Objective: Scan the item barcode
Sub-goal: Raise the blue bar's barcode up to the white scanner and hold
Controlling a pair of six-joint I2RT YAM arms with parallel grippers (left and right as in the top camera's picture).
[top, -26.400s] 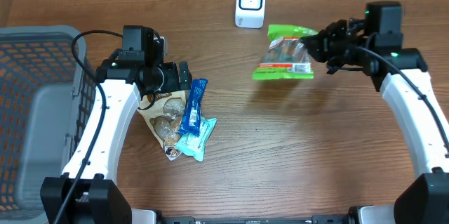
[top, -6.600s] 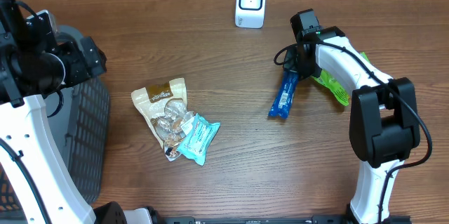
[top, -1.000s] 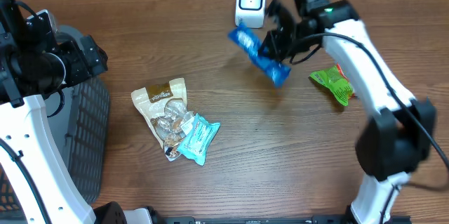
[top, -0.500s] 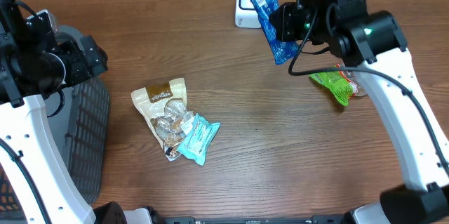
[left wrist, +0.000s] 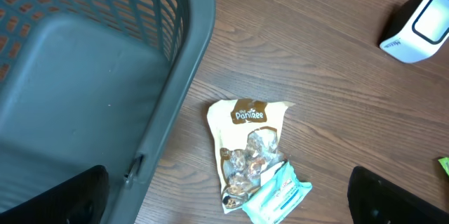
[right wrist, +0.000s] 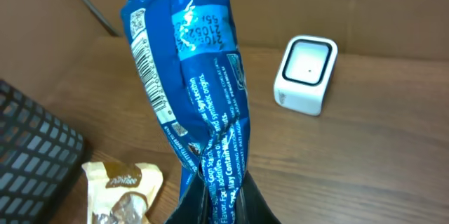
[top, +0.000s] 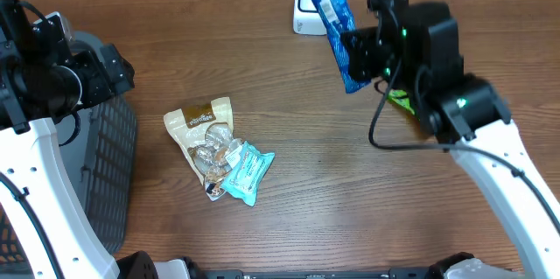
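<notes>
Hold the blue packet (right wrist: 189, 76) pinched tight at its lower end in the right fingers (right wrist: 247, 206), aloft near the scanner (right wrist: 306, 73). Roll the wrist to turn the barcode (right wrist: 149, 76), seemingly along one edge, square to the scanner window. Leave the left fingers (left wrist: 59, 196) wide apart, empty.

The overhead camera looks straight down on the whole table (top: 350, 226) from above. My left wrist camera looks down from high, past my jaws, on the basket (left wrist: 84, 76) and the snack bag (left wrist: 249, 147). My right wrist camera sits close behind the blue packet (right wrist: 193, 76) in my jaws and faces the scanner (right wrist: 306, 74) ahead. All three views share this scanner.
</notes>
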